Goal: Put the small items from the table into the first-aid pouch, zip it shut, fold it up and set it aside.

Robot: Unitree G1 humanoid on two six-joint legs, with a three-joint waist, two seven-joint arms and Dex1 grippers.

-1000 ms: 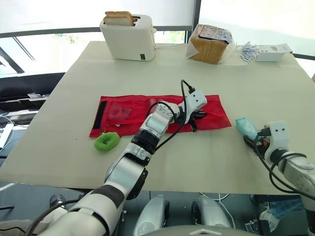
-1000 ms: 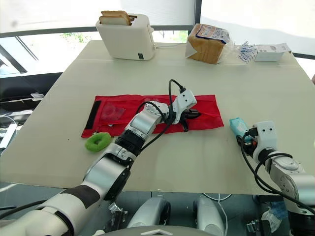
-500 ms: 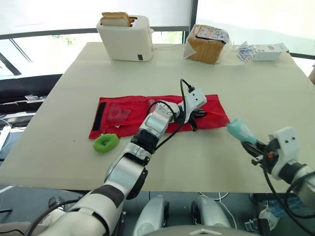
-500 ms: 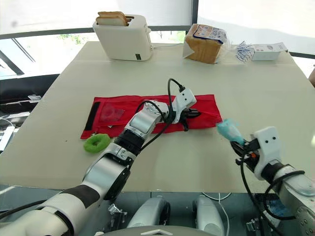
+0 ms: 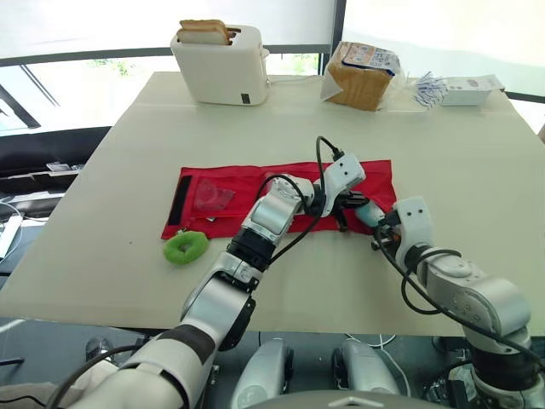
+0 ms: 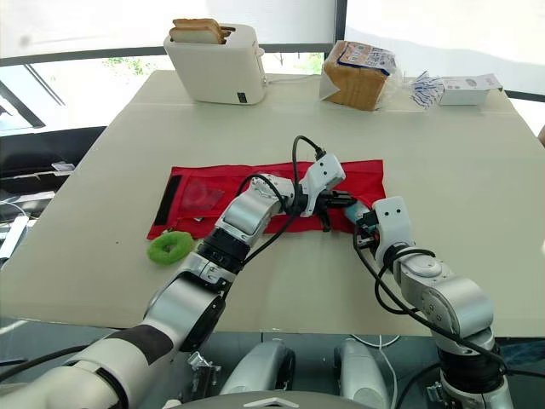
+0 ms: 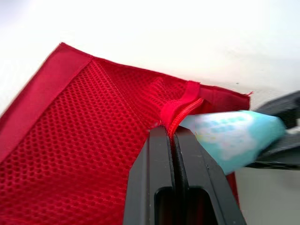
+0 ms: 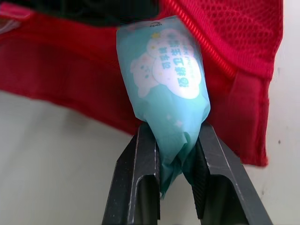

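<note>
The red first-aid pouch (image 5: 247, 181) lies unfolded flat across the middle of the table. My left gripper (image 5: 347, 203) is shut on the pouch's zipper edge (image 7: 180, 108) near its right end, lifting the mesh pocket's lip. My right gripper (image 5: 381, 230) is shut on a teal packet (image 8: 164, 79), whose free end pokes at that raised lip, right beside the left fingers (image 7: 159, 173). A green ring (image 5: 186, 246) rests on the table by the pouch's front left corner. A clear packet (image 5: 211, 198) shows inside the pouch's left pocket.
A white toaster (image 5: 223, 64) with bread slices stands at the table's back left. A bagged loaf (image 5: 362, 75) and a white box with small print (image 5: 460, 89) sit at the back right. Bare tabletop lies in front of and to the right of the pouch.
My right gripper has carried the teal packet off the table's right front, leftward to the pouch's right end. The left gripper has held its pinch on the zipper edge.
</note>
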